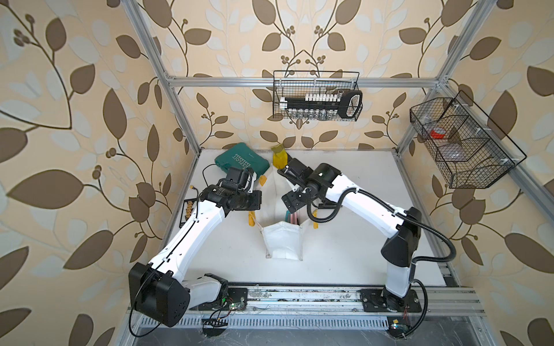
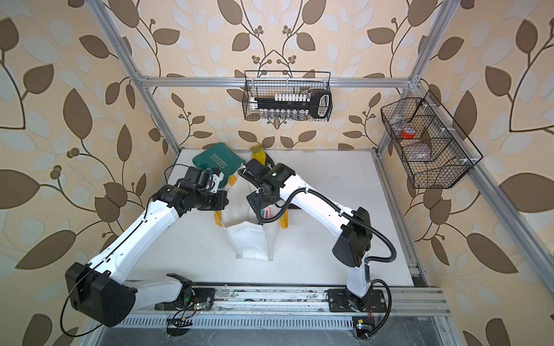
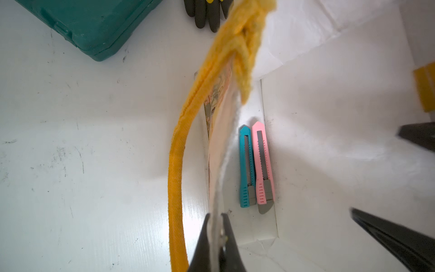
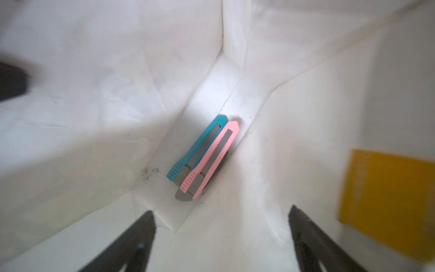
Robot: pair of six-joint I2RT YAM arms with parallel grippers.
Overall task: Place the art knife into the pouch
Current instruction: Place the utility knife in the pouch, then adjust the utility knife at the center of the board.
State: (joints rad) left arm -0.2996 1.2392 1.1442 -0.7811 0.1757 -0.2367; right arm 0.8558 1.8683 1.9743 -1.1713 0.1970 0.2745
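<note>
Left gripper: my fingers are pressed together on the rim of the pouch, pinching its white wall, with a yellow handle looping just beside them. Right gripper: my fingers are spread wide above the pouch's open inside, with nothing between them. On the pouch floor three art knives lie together and touching, a pink knife, a blue knife and a grey knife partly under the pink one, the pink one against the side fold. Outside on the table, a green case sits near a dark glove.
</note>
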